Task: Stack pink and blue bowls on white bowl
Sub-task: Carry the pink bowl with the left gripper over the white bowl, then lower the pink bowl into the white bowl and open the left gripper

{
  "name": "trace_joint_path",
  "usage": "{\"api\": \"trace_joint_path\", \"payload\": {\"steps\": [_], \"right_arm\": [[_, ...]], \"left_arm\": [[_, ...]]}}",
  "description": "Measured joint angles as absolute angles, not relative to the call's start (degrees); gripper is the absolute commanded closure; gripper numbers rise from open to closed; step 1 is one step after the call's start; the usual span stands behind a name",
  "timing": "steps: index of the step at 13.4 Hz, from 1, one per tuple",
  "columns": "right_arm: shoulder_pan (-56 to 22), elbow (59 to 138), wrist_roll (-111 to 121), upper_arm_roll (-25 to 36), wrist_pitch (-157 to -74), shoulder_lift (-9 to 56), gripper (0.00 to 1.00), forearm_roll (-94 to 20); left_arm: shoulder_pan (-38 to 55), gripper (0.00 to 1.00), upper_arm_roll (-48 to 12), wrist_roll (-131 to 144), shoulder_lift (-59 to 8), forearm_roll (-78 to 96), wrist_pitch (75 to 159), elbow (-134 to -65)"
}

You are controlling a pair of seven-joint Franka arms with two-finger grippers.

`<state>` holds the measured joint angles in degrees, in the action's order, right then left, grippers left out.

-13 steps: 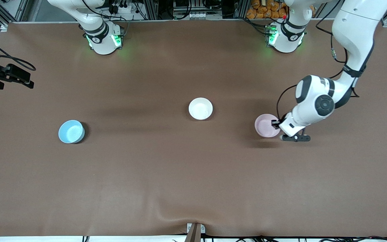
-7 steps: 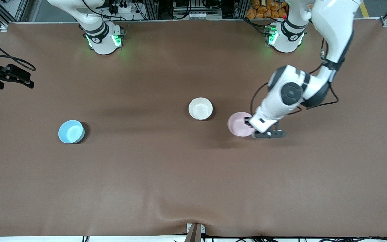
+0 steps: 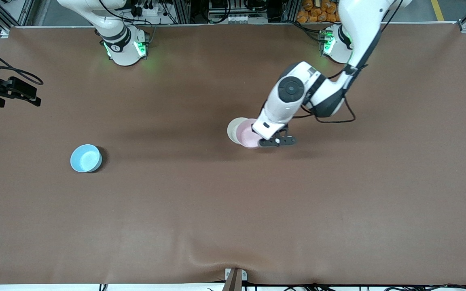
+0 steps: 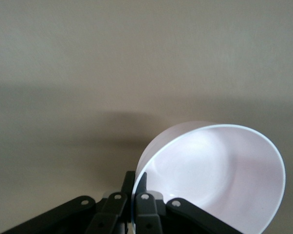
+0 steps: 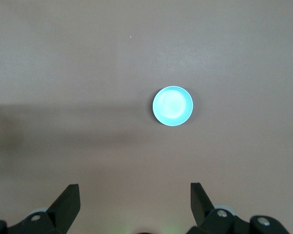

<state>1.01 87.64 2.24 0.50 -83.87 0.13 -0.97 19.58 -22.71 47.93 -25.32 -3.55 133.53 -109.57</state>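
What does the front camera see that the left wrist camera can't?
Only the front view shows the white bowl, the blue bowl toward the right arm's end, and both arms. Only the left wrist view shows up close the left gripper with its jaws pinching the pink bowl's rim. Both show the pink bowl held by that gripper over the brown table.

Pink bowl (image 3: 246, 135) overlaps white bowl (image 3: 233, 128); blue bowl (image 3: 85, 158) well apart.

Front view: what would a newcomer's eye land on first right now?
The left end effector, shut on the pink bowl's rim, carries it over the white bowl at mid-table. The blue bowl sits alone toward the right arm's end, with the right end effector open high above it.
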Motion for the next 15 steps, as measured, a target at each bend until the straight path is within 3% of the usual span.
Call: {"api": "trace_joint_path", "payload": {"steps": [9,10,11,12,15], "right_arm": [[1.01,87.64,2.24,0.50,-83.86,0.13,0.00,-0.97],[1.01,87.64,2.24,0.51,-83.83,0.14,0.00,-0.97],[1.01,87.64,2.24,0.51,-83.81,0.13,0.00,-0.97],[1.01,87.64,2.24,0.51,-83.78,0.14,0.00,-0.97],[1.01,87.65,2.24,0.51,-83.72,0.14,0.00,-0.97]], "left_arm": [[23.85,1.00,-22.62,53.80,-28.91,-3.55,135.04,-110.87],[23.98,0.85,-22.62,53.92,-29.39,-3.55,135.32,-110.87],[24.02,0.51,-22.62,53.97,-29.69,-3.55,135.66,-110.84],[24.02,0.01,-22.59,54.07,-29.79,-3.55,135.87,-110.80],[24.00,0.00,-22.48,55.38,-29.79,-3.55,135.90,-110.32]]}}
